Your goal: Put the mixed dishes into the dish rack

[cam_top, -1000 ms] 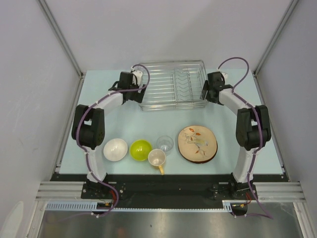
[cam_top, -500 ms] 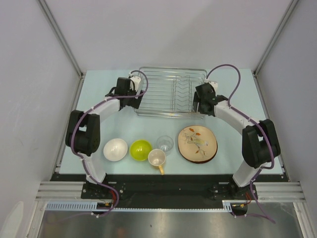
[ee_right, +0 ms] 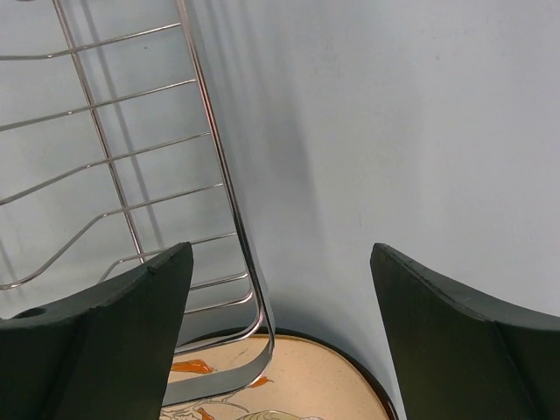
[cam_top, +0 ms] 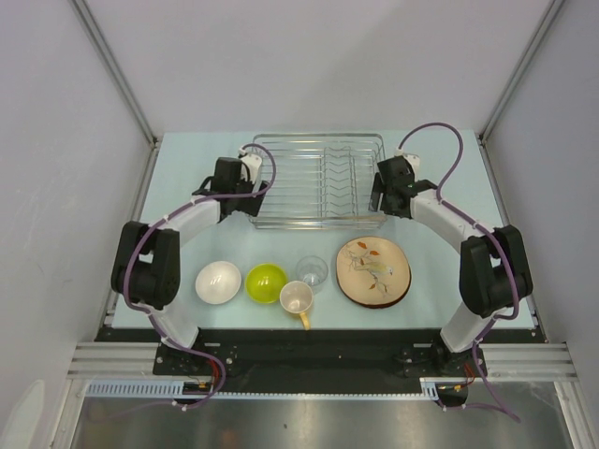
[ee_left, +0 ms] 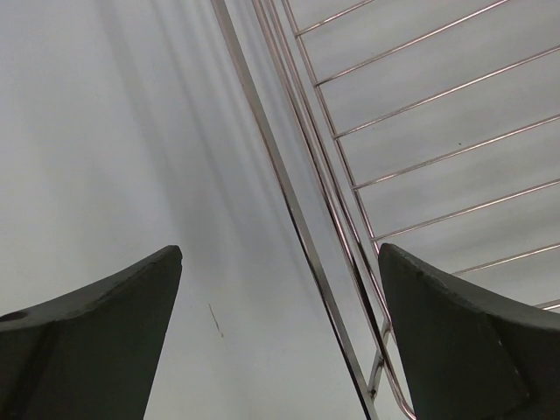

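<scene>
The chrome wire dish rack (cam_top: 318,182) lies at the back middle of the table. My left gripper (cam_top: 245,194) is open at the rack's left side; the left wrist view shows the rack's edge wire (ee_left: 297,227) between the spread fingers of that gripper (ee_left: 280,249). My right gripper (cam_top: 381,198) is open at the rack's right side, and its wrist view (ee_right: 281,247) shows the rack corner (ee_right: 236,219) between the fingers. In a near row stand a white bowl (cam_top: 218,282), a lime-green bowl (cam_top: 266,282), a clear glass (cam_top: 312,271), a yellow-orange mug (cam_top: 297,299) and a leaf-pattern plate (cam_top: 372,269) over a dark-brown rim (cam_top: 379,303).
The leaf-pattern plate (ee_right: 306,385) shows just below the rack corner in the right wrist view. Grey enclosure walls stand on the left (cam_top: 56,187), back and right (cam_top: 552,187). The pale table (cam_top: 468,281) ends at a black front rail (cam_top: 309,341).
The rack has slid toward the near side and straightened. Both arms have drawn back with it, staying at its left and right sides. The dishes have not moved.
</scene>
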`<action>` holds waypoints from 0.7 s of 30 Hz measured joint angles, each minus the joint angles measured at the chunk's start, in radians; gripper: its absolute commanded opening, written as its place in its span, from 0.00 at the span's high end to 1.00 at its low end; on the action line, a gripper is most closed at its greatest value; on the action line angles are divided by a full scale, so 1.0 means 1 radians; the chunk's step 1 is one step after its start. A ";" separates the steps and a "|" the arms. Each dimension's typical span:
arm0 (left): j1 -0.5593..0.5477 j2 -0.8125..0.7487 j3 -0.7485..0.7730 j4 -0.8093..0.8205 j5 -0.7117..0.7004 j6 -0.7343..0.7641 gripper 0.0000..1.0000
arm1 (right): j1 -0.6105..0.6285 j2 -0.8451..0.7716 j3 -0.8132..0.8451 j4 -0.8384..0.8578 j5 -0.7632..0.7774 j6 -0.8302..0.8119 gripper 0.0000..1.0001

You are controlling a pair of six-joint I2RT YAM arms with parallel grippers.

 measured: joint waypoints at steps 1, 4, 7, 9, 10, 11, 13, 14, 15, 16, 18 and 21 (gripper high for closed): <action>0.000 0.000 0.003 -0.005 -0.004 0.004 0.00 | 0.000 0.000 0.000 0.000 0.000 0.001 0.09; 0.000 0.000 0.042 -0.068 -0.022 0.026 0.00 | 0.003 -0.003 -0.002 0.002 0.000 0.001 0.07; 0.000 0.000 0.146 -0.174 -0.022 0.053 0.01 | 0.005 -0.026 -0.006 0.006 0.000 -0.003 0.06; 0.000 -0.016 0.212 -0.204 -0.022 0.068 0.00 | 0.006 -0.054 -0.006 0.012 0.000 -0.010 0.06; 0.000 -0.035 0.229 -0.212 -0.021 0.076 0.00 | 0.006 -0.068 -0.006 0.015 0.000 -0.012 0.06; 0.000 -0.074 0.244 -0.226 -0.022 0.088 0.00 | 0.006 -0.089 -0.006 0.020 0.000 -0.015 0.06; 0.000 -0.149 0.253 -0.253 -0.023 0.108 0.00 | 0.006 -0.116 -0.006 0.027 0.002 -0.018 0.06; 0.000 -0.193 0.258 -0.275 -0.023 0.120 0.00 | 0.006 -0.127 -0.006 0.030 0.005 -0.019 0.06; 0.000 -0.239 0.262 -0.299 -0.021 0.130 0.00 | 0.006 -0.135 -0.006 0.032 0.007 -0.021 0.06; 0.000 -0.285 0.262 -0.327 -0.020 0.144 0.00 | 0.006 -0.140 -0.006 0.032 0.009 -0.021 0.06; 0.000 -0.375 0.256 -0.390 -0.013 0.169 0.00 | 0.006 -0.142 -0.006 0.031 0.011 -0.022 0.06; -0.001 -0.534 0.178 -0.501 0.018 0.234 0.00 | 0.007 -0.142 -0.006 0.026 0.012 -0.021 0.06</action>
